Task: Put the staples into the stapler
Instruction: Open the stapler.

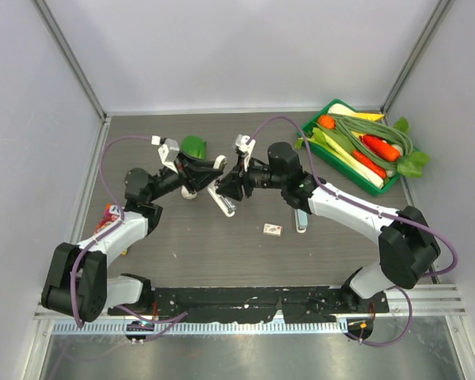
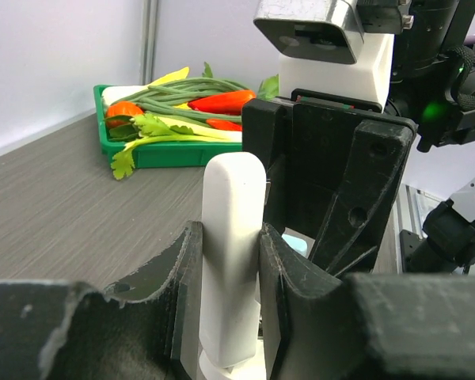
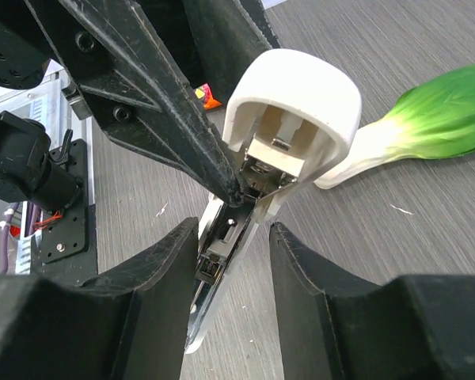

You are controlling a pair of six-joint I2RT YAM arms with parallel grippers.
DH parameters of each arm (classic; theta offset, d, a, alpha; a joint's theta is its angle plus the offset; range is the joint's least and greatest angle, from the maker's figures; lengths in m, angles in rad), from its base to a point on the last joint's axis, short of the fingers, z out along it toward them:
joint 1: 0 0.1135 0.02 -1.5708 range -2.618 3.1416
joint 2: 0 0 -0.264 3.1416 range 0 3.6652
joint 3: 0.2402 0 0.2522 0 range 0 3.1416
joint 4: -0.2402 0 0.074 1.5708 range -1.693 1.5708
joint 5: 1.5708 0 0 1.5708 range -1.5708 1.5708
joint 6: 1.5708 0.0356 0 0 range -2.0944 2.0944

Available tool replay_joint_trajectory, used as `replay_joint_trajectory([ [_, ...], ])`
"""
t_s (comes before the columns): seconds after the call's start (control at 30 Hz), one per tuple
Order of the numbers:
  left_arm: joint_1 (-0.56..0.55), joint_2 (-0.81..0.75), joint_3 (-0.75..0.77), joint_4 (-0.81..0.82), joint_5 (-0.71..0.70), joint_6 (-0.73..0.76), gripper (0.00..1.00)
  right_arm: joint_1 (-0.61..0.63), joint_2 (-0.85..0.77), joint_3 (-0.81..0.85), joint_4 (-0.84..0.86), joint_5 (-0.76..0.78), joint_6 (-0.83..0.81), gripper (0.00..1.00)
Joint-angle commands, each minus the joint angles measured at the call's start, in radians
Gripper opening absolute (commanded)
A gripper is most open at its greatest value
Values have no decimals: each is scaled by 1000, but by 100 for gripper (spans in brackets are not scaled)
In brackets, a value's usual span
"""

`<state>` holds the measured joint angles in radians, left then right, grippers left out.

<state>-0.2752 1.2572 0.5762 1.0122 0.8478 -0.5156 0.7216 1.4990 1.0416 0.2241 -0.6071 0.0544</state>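
Right now your left gripper point(image 2: 231, 245) is clamped on the white body of the stapler point(image 2: 233, 198), holding it upright over the middle of the table point(image 1: 206, 253). Your right gripper point(image 3: 233, 229) stands partly parted on either side of the silvery channel point(image 3: 222, 265), which hangs below the swung-open cover point(image 3: 293, 95). It seems to grip nothing, though one finger hides that side of the metal. To do this step well, hold the left clamp firm and get the channel fully exposed and steady before you go for a refill. The staples point(image 1: 272, 229) lie flat on the table, near the right gripper but untouched by either arm. Just beside the box lies a pale blue-grey bar point(image 1: 301, 220); don't mistake it for your target. A bok choy leaf point(image 3: 443, 111) lies beyond the stapler, and the vegetable tray point(image 2: 182, 153) sits well off to the right, neither in your path. The real obstruction is how tightly the two grippers crowd each other.
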Motion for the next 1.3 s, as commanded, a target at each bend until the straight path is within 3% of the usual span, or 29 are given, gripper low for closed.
replay_joint_trajectory([
  [0.0,-5,-28,2,55,-3,28,0,1,9,8,21,-9,18,47],
  [0.3,-5,-32,-10,62,-55,46,0,2,44,-12,78,0,119,47],
  [0.57,-5,-32,-21,55,-85,61,0,24,55,-15,73,93,93,41],
  [0.87,-5,-28,-26,31,-101,74,0,39,55,-11,60,127,45,16],
  [0.97,-5,-28,-24,22,-108,74,13,39,50,-12,58,133,44,10],
  [1.0,-5,-30,-22,19,-105,77,27,39,46,-12,57,139,44,9],
  [1.1,-5,-36,-22,6,-107,84,51,39,37,-14,55,153,39,7],
  [1.27,4,-45,-18,-17,-110,91,80,39,17,-2,28,204,38,5],
])
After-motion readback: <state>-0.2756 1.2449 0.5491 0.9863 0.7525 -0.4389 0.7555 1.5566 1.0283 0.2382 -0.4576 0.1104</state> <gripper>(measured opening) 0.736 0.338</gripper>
